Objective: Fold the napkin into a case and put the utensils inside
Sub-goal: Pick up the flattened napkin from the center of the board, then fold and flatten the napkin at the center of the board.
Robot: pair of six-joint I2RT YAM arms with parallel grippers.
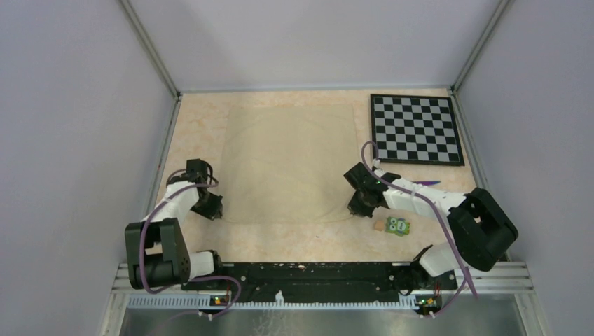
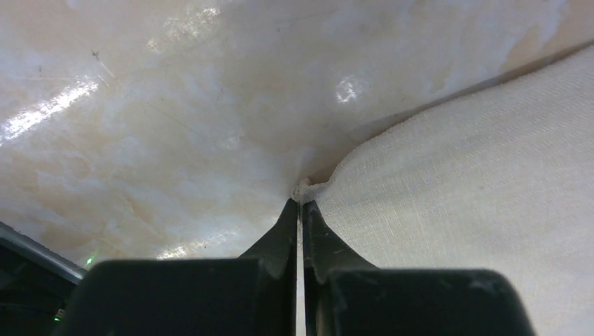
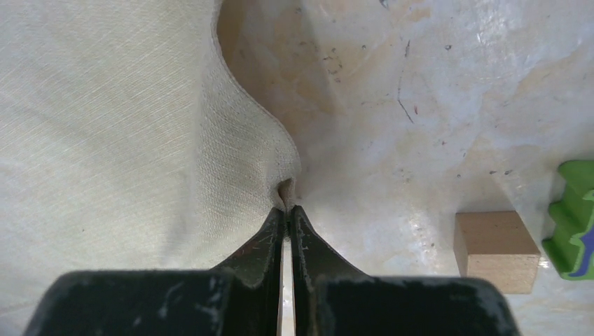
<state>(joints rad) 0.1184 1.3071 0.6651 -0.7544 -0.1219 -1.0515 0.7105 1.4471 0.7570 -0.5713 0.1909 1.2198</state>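
Grey walls close in a speckled tan bench (image 1: 203, 126), with a black-and-white chessboard (image 1: 416, 129) lying in its far right corner. The napkin (image 1: 291, 164) is spread out flat as a single layer across the middle of the bench, paler than the surface under it, and shows no fold yet.

The left arm (image 1: 183, 199) reaches to the napkin's near left corner. In the left wrist view its jaws are pressed together on the very tip of that corner, and the cloth puckers where it is pinched. The right arm (image 1: 413, 199) reaches to the near right corner. The right wrist view shows its jaws closed on the cloth in the same way, with the hem curling up into a small ridge just ahead of them.

Near the right arm, on its near side, a green block (image 1: 400, 226) sits touching a small wooden block (image 3: 496, 248); both lie off the cloth. A thin purple-tinted utensil (image 1: 426, 183) lies on the bench just beyond the right forearm, between it and the chessboard. I cannot make out any other cutlery.

By my reading the task is at its very start. Both near corners are gripped, apparently for a first fold. No case has been formed, and the utensils are outside the cloth, so all the folding and the loading remain.
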